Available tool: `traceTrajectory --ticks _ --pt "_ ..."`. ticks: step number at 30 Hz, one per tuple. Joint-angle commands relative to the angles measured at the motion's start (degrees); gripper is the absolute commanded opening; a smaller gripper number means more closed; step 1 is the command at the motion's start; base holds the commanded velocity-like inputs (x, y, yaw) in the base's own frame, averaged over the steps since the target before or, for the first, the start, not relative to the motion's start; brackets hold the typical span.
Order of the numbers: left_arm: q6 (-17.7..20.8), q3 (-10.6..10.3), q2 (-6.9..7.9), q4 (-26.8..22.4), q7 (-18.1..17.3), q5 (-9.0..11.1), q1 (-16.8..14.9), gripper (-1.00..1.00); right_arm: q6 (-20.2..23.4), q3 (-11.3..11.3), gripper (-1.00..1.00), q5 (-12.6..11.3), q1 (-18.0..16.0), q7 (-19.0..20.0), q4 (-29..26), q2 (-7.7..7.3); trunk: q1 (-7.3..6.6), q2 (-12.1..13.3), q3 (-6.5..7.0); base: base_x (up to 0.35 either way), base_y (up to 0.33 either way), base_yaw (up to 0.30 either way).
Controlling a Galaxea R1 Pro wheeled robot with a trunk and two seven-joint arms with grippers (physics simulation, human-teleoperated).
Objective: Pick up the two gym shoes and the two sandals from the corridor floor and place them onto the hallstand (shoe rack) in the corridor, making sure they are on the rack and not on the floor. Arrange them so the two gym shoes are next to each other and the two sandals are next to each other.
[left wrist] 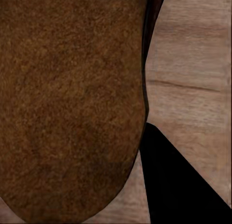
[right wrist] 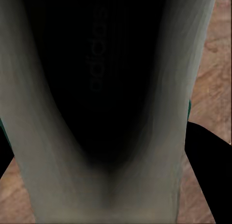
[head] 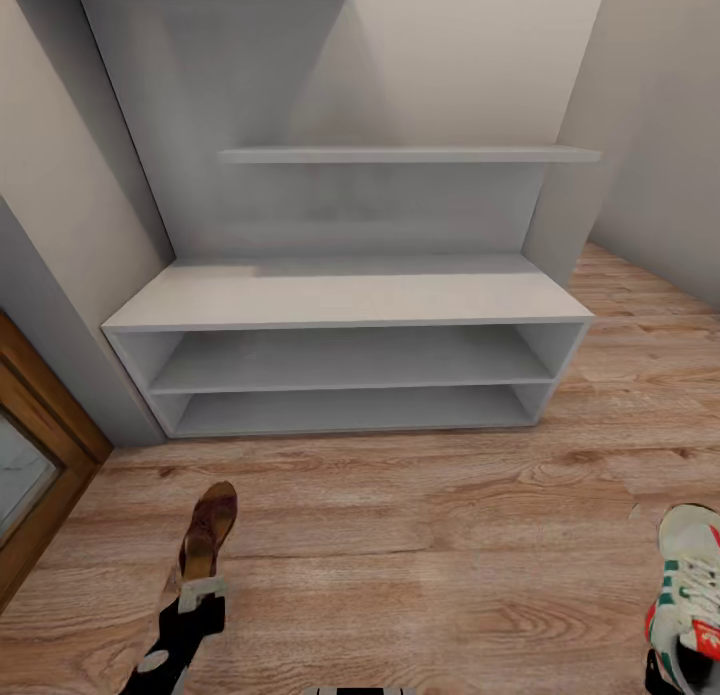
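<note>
While the robot stands in front of the hallstand (head: 345,300), each arm carries one piece of footwear, so two things can go to the rack in one trip. The left gripper (head: 197,593) is closed on the heel end of a brown sandal (head: 208,528), and the toe points forward toward the rack. In the left wrist view the sandal's sole (left wrist: 72,103) is very close to the camera, with one dark finger (left wrist: 179,185) beside it. At the right edge of the head view, a gym shoe (head: 690,590) is held above the corridor floor (head: 430,535). The right gripper (head: 668,673) sits low at its heel. In the right wrist view the dark inside of the shoe (right wrist: 96,88) is just before the camera, and I judge the fingers (right wrist: 208,161) are clamped on its heel rim. Both shelves and the top of the rack are bare; I think the placing is not yet begun.
</note>
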Motion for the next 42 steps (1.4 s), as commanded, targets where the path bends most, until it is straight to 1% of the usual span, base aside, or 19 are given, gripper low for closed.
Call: traceTrajectory --ticks 1,2,3,4,5,8,12,15,19,23,26,27,28,30,32,33,36,39,42 --pt "1.05 0.34 -0.03 0.16 -0.07 -0.76 -1.98 -1.0 0.04 -1.5 -1.0 0.66 -0.01 -0.1 -0.11 -0.77 -0.01 -0.01 -0.05 0.0 0.0 0.0" --pt "5.71 0.27 0.03 0.05 -0.13 -0.86 -5.84 -1.0 0.23 -4.41 -1.0 0.59 -0.01 0.0 -0.31 -1.84 -0.01 -0.01 -0.05 0.0 0.0 0.0" --pt "9.72 0.24 0.12 -0.31 -0.15 -0.91 -8.35 -1.0 0.42 -5.28 -1.0 1.05 -0.01 0.06 -0.34 -2.06 -0.01 -0.01 -0.05 0.0 0.0 0.0" --pt "11.79 0.22 0.17 -0.45 -0.15 -0.95 -10.07 -1.0 0.49 -5.56 -1.0 1.57 -0.01 0.08 -0.36 -2.06 -0.01 -0.01 -0.05 0.0 0.0 0.0" --pt "14.33 0.06 0.22 -0.32 -0.2 -1.12 -13.59 -1.0 0.57 -5.91 -1.0 2.94 -0.01 0.11 -0.4 -1.97 -0.01 -0.01 -0.05 0.0 0.0 0.0" --pt "15.63 -0.43 0.24 0.0 -0.24 -2.16 -17.34 -1.0 0.63 -5.99 -1.0 4.29 -0.01 0.14 -0.37 -1.89 -0.01 -0.01 -0.05 0.0 0.0 0.0" --pt "17.55 -0.85 0.14 0.01 -0.27 -5.02 -19.69 -1.0 0.7 -6.03 -1.0 4.91 -0.01 0.14 -0.35 -1.68 -0.01 -0.01 -0.05 0.0 0.0 0.0" --pt "21.06 -0.97 -0.03 -0.61 -0.41 -7.62 -20.67 -1.0 0.72 -6.23 -1.0 4.95 -0.01 0.09 -0.4 -1.66 -0.01 -0.01 -0.05 0.0 0.0 0.0" --pt "22.74 -1.0 0.07 -0.66 -0.65 -8.58 -22.46 -1.0 1.12 -6.83 -1.0 4.56 -0.01 0.0 -0.44 -2.36 -0.01 -0.01 -0.05 0.0 0.0 0.0" --pt "23.28 -1.01 0.02 -0.65 -0.74 -8.96 -23.75 -1.0 4.5 -9.23 -1.0 2.77 -0.01 0.02 -0.59 -4.08 -0.01 -0.01 -0.05 0.0 0.0 0.0" --pt "24.04 -1.05 0.11 -0.63 -0.75 -9.03 -25.01 -1.0 8.61 -11.48 -1.0 2.07 -0.01 0.02 -1.16 -6.23 -0.01 -0.01 -0.05 0.0 0.0 0.0" --pt "24.46 -1.07 0.18 -0.63 -0.75 -9.08 -25.56 -1.0 10.14 -12.74 -1.0 1.95 -0.01 0.02 -1.34 -7.44 -0.01 -0.01 -0.05 0.0 0.0 0.0" --pt "24.65 -1.08 0.21 -0.62 -0.75 -9.09 -25.8 -1.0 10.84 -13.49 -1.0 1.9 -0.01 0.02 -1.4 -7.99 -0.01 -0.01 -0.05 0.0 0.0 0.0" --pt "25.05 -1.09 0.27 -0.65 -0.76 -9.17 -26.33 -1.0 12.55 -16.17 -1.0 1.82 -0.01 0.04 -1.59 -9.15 -0.01 -0.01 -0.05 0.0 0.0 0.0" --pt "25.36 -1.1 0.33 -0.73 -0.76 -9.25 -26.88 -1.0 13.85 -20.58 -1.0 1.81 -0.01 0.08 -1.79 -10.59 -0.01 -0.01 -0.05 0.0 0.0 0.0" --pt "25.42 -1.1 0.37 -0.73 -0.76 -9.26 -27.11 -1.0 14.04 -21.7 -1.0 1.81 -0.01 0.09 -1.82 -11.07 -0.01 -0.01 -0.05 0.0 0.0 0.0" --pt "26.96 -1.1 0.83 -0.41 -0.76 -9.25 -28.99 -1.0 14.99 -28.29 -1.0 1.92 0.08 0.11 -1.81 -13.98 -0.01 -0.01 -0.05 0.0 0.0 0.0" --pt "29.15 -1.06 0.86 -0.56 -0.69 -9.2 -29.57 -1.0 16.14 -30.56 -1.0 1.97 0.14 0.06 -1.76 -14.85 -0.01 -0.01 -0.05 0.0 0.0 0.0" --pt "29.64 -1.15 0.46 -0.84 -0.63 -9.11 -29.71 -1.0 16.5 -31.1 -1.0 1.99 0.16 -0.02 -1.8 -14.99 -0.01 -0.01 -0.05 0.0 0.0 0.0"
